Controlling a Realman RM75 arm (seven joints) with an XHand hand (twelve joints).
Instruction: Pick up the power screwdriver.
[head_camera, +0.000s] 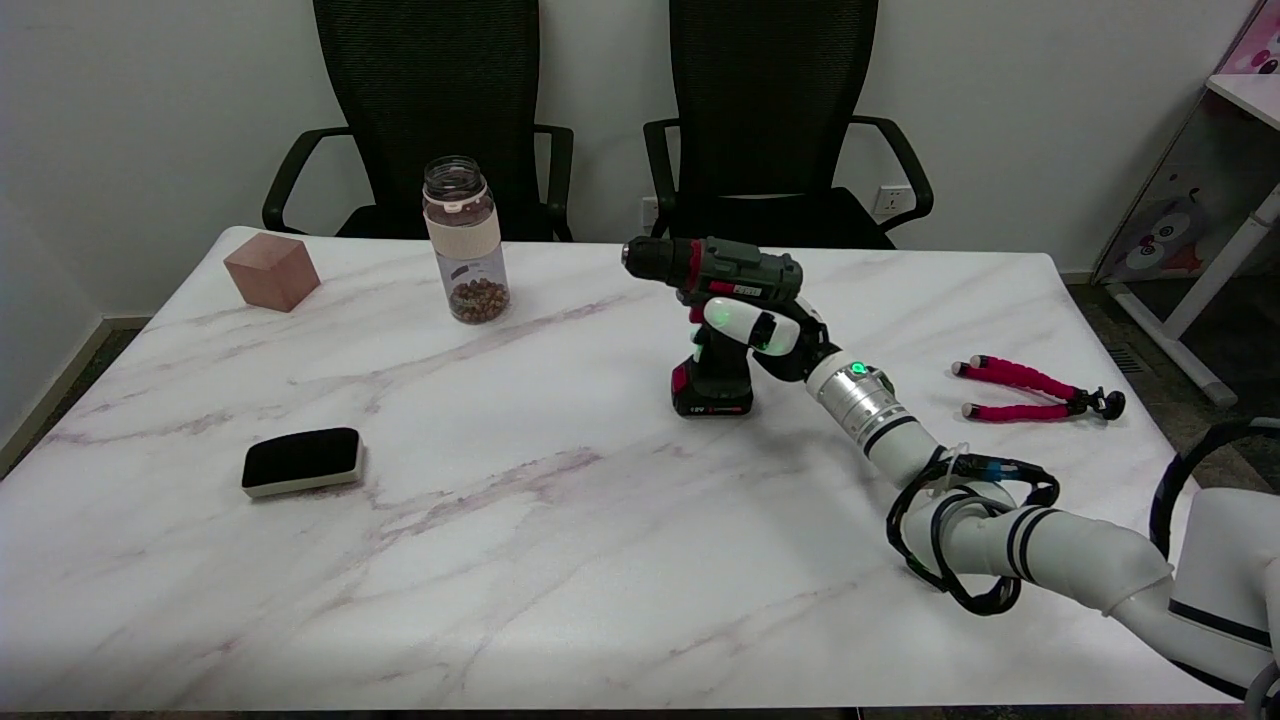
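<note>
The power screwdriver (735, 268), dark green and black with red trim, stands upright on its battery base (712, 392) at the middle of the marble table (520, 560), chuck pointing left. My right hand (765, 335) comes in from the right and wraps around the handle just under the motor body. A white finger (730, 318) lies across the front of the handle, over the red trigger area. The fingers behind the handle are hidden. The base still rests on the table.
A jar of nuts (464, 240) and a pink-brown cube (271, 271) stand at the back left. A black eraser (301, 461) lies at the front left. A red-legged mini tripod (1030, 390) lies to the right of my arm. Two black chairs stand behind the table.
</note>
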